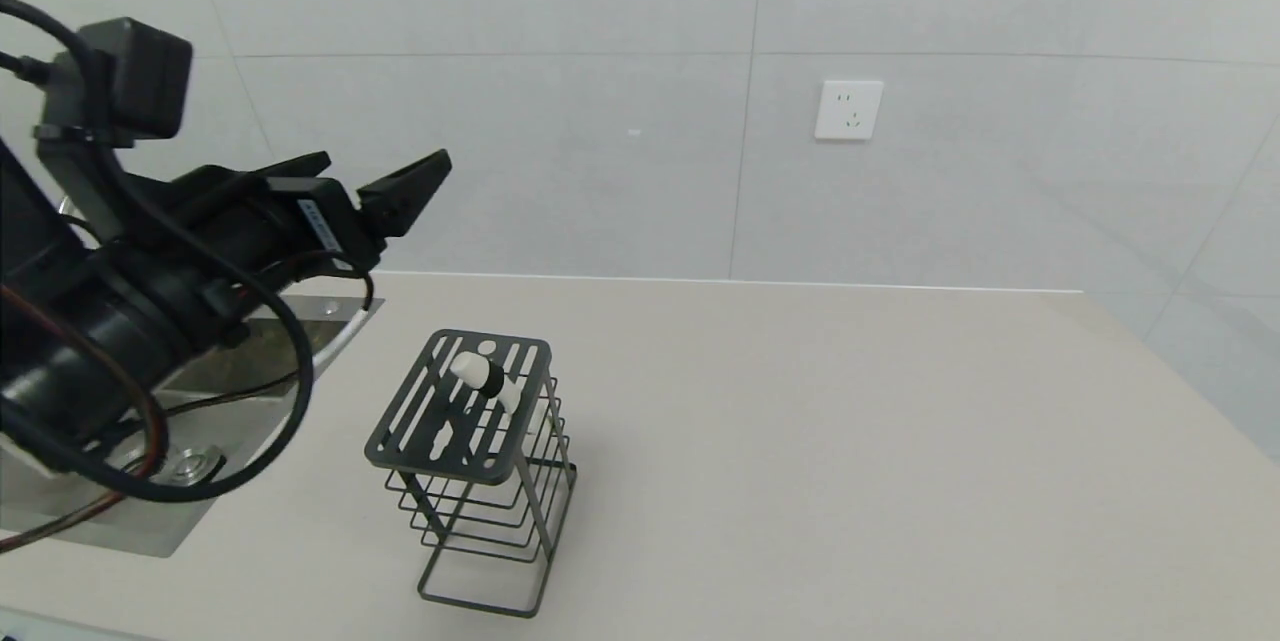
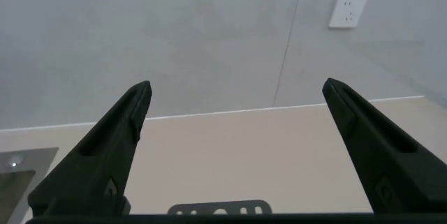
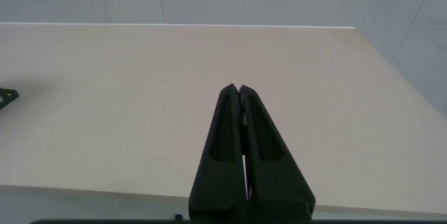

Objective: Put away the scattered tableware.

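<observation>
Tableware holder (image 1: 440, 468) stands on beige counter (image 1: 820, 441), apparently near sink (image 1: 120, 521).

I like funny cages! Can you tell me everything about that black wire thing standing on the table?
It is a dark metal wire rack, standing upright on the beige counter, beside the sink. Thin wire rungs form its open sides and base, and a flat plate with long slots tops it. A white handle with a black band pokes up through one slot, leaning. The open left gripper hangs above the rack, not touching it.
</observation>
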Controlling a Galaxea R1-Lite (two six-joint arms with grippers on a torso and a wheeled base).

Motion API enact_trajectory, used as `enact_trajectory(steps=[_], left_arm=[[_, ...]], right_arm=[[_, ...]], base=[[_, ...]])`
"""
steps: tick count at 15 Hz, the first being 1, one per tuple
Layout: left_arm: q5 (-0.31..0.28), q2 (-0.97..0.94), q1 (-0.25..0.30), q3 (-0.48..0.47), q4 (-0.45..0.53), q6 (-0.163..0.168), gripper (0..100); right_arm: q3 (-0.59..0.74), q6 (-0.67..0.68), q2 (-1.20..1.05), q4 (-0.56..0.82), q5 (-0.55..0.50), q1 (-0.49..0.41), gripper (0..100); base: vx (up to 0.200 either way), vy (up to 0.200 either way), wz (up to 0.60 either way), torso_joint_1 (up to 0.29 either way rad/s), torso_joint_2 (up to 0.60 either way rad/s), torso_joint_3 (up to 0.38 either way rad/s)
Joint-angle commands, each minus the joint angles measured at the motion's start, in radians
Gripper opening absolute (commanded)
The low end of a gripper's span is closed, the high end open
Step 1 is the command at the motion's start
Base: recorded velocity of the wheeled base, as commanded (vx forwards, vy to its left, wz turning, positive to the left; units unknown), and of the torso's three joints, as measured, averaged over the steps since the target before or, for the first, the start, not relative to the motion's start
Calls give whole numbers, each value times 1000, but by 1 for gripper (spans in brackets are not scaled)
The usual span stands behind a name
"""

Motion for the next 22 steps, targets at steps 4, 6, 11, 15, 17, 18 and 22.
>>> enact_trajectory(steps=[4,6,11,15,17,18,22], left_arm=[[-287,-229,191,201,38,-53,100],[-295,-361,181,322,-1,-35,100],[-298,-562,189,386,1,22,100],[-298,-774,315,429,15,13,100],[-299,-924,364,518,21,-18,100],[-298,-993,393,537,44,-44,100],[-299,-1219,427,586,291,-115,100]], right_arm=[[0,0,2,0,0,0,0],[0,0,2,0,0,0,0],[0,0,2,0,0,0,0],[0,0,2,0,0,0,0],[0,0,2,0,0,0,0],[0,0,2,0,0,0,0],[0,0,2,0,0,0,0]], base=[[0,0,0,0,0,0],[0,0,0,0,0,0],[0,0,0,0,0,0],[0,0,0,0,0,0],[0,0,0,0,0,0],[0,0,0,0,0,0],[0,0,0,0,0,0]])
